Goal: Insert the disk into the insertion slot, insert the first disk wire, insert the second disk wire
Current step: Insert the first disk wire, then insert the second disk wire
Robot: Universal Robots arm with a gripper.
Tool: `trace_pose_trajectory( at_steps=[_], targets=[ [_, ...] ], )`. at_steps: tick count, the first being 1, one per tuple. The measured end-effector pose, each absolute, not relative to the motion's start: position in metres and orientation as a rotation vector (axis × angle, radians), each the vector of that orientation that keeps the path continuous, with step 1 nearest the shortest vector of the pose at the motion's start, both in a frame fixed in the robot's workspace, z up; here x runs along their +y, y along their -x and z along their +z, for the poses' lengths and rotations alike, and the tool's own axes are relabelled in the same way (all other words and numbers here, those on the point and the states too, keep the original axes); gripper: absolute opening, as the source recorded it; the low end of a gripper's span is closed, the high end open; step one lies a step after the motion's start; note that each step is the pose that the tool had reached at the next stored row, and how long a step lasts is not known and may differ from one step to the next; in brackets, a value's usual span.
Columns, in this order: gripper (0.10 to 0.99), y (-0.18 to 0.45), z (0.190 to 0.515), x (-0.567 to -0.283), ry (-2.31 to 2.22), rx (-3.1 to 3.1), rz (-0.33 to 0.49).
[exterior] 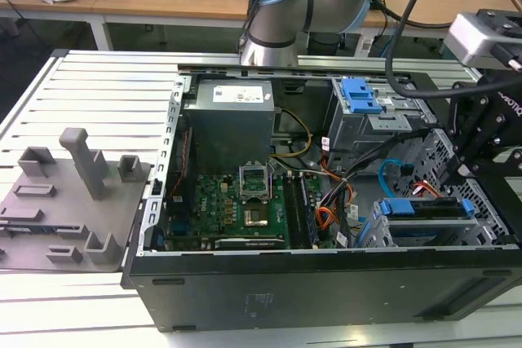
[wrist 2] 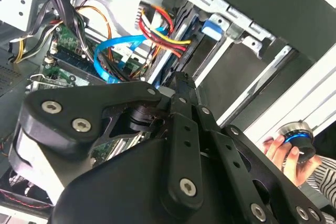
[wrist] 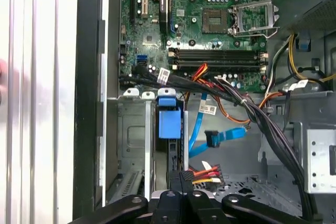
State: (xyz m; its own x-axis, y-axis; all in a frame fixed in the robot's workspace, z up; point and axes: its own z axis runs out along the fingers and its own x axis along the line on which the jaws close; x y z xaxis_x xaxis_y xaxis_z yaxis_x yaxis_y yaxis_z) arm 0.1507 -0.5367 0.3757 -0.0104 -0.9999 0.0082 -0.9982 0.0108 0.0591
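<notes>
Gripper [wrist: 178, 179] shut, empty, near 1st disk wire [wrist: 207, 173] at disk [wrist: 169, 121], 2nd disk wire [wrist: 197, 124] loose.

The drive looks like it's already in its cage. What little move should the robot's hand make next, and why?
Probably push straight on toward the blue-framed silver hard drive, which already sits in the low silver metal cage. The hand seems shut and empty beside the red, yellow and black wire bundle at the drive's end; the flat light-blue cable lies loose.

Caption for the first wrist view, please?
End effector at the disk in the insertion slot; second disk wire lying loose beside it.
</notes>
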Motion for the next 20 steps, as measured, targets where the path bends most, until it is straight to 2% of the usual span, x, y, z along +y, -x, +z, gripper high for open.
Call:
trace_pose_trajectory(
  at_steps=[20],
  targets=[
    [0.106,-0.132,0.376,-0.537,-2.176,-2.199,-0.056]
  ],
)
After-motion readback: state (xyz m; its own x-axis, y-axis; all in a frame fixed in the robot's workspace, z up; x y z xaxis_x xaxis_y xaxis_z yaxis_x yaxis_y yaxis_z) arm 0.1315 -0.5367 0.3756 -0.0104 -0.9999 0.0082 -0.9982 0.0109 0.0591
